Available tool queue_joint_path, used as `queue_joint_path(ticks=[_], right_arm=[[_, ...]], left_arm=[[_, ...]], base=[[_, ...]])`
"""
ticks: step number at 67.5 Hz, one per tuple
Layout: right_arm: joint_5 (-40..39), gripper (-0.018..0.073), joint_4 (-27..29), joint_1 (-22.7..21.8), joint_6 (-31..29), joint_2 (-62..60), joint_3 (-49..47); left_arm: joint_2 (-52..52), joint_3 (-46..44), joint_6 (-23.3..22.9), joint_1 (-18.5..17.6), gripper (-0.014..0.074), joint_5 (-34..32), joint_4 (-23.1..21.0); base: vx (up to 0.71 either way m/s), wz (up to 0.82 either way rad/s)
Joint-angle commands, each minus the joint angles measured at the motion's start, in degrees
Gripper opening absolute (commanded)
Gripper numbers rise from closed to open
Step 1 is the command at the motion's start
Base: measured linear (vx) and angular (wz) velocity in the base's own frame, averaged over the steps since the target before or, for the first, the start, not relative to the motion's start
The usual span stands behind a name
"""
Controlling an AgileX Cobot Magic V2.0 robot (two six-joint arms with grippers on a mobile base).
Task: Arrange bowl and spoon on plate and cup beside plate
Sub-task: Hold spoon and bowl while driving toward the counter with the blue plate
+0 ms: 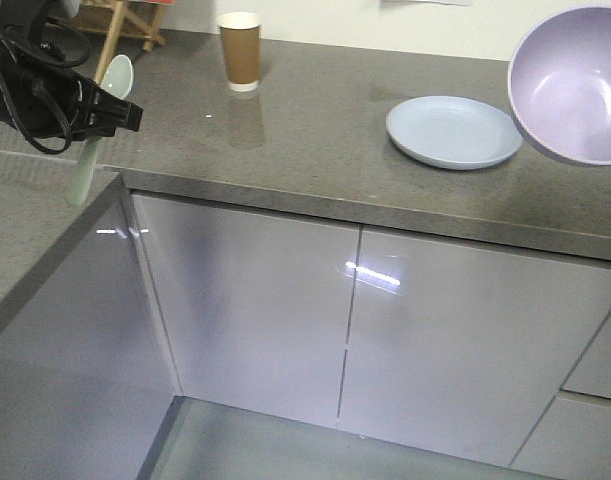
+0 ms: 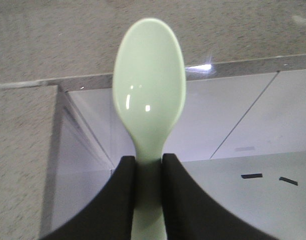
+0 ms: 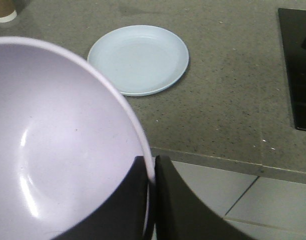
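Observation:
The pale blue plate (image 1: pixel 453 131) (image 3: pixel 138 59) lies bare on the grey counter at the right. The brown paper cup (image 1: pixel 240 50) (image 3: pixel 3 10) stands upright at the counter's back, left of the plate. My left gripper (image 2: pixel 148 161) (image 1: pixel 130 112) is shut on the handle of the mint-green spoon (image 2: pixel 149 95) (image 1: pixel 97 132), held in the air over the counter's left corner. My right gripper (image 3: pixel 151 165) is shut on the rim of the lavender bowl (image 3: pixel 57 150) (image 1: pixel 575 85), which hangs tilted in the air just right of and nearer than the plate.
The counter's front edge (image 1: pixel 365 212) runs above glossy grey cabinet doors (image 1: pixel 255 310). A black hob (image 3: pixel 297 65) sits in the counter to the right of the plate. A wooden stand (image 1: pixel 125 25) is behind the counter at the back left.

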Motion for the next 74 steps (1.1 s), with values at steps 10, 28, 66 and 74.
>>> queue_joint_path(ticks=[10,28,66,74], right_arm=[[-3.87,-0.0003,-0.19,-0.3,-0.21,-1.44,-1.68],[-3.87,-0.0003,-0.19,-0.3,-0.21,-1.44,-1.68],[-3.87,-0.0003,-0.19,-0.3,-0.21,-1.44,-1.68],[-3.87,-0.0003,-0.19,-0.3,-0.21,-1.44,-1.68]], left_arm=[[-2.27,-1.35,0.06,-0.34,-0.0006,-3.33,-0.9],[-2.27,-1.35,0.06,-0.34,-0.0006,-3.33,-0.9],[-2.27,-1.35,0.06,-0.34,-0.0006,-3.33,-0.9],[-2.27,-1.35,0.06,-0.34,-0.0006,-3.33,-0.9]], base=[[0.0,-0.27],[0.0,-0.14],[0.0,-0.14],[0.01,-0.08]])
